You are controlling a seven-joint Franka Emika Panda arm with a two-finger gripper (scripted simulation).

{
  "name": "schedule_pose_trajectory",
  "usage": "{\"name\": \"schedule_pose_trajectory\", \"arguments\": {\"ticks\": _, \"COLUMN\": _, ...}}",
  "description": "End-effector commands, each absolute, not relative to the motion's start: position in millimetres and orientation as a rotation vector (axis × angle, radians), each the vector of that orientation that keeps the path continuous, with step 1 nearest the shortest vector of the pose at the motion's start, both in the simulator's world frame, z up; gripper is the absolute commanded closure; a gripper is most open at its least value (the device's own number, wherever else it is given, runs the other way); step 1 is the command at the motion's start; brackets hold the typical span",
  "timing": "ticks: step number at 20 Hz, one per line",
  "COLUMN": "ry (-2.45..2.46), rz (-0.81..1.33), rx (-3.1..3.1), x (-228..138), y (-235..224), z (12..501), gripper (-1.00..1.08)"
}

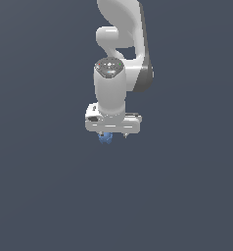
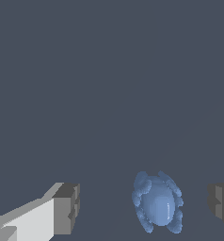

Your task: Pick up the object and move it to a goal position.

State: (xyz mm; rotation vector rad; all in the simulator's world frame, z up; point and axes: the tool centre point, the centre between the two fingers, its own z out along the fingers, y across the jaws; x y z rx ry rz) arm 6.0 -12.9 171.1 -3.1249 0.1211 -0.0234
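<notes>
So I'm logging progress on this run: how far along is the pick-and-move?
Done: the hand is lined up over the blue object, which sits between its fingers in the wrist view. In hand: the grasp itself; the fingers are apart, with gaps on both sides of the object. Left: closing, lifting and carrying it to the goal, which no view shows.

Small blue lumpy object (image 2: pixel 157 207), bumpy surface, between gripper (image 2: pixel 144 209) fingers.

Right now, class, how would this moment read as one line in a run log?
stage: pre-grasp | hand: open, fingers either side of blue object | contact: none visible | object: not gripped
</notes>
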Motion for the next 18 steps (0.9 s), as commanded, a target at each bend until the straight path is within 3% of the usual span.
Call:
{"name": "schedule_pose_trajectory", "arguments": {"ticks": 1, "ry": 0.121, "rz": -0.023, "rx": -3.125, "x": 6, "y": -13, "z": 171, "gripper": -0.92}}
{"name": "schedule_pose_trajectory", "arguments": {"ticks": 18, "ry": 0.071, "rz": -0.061, "rx": -3.136, "x": 6, "y": -25, "z": 173, "gripper": -0.92}}
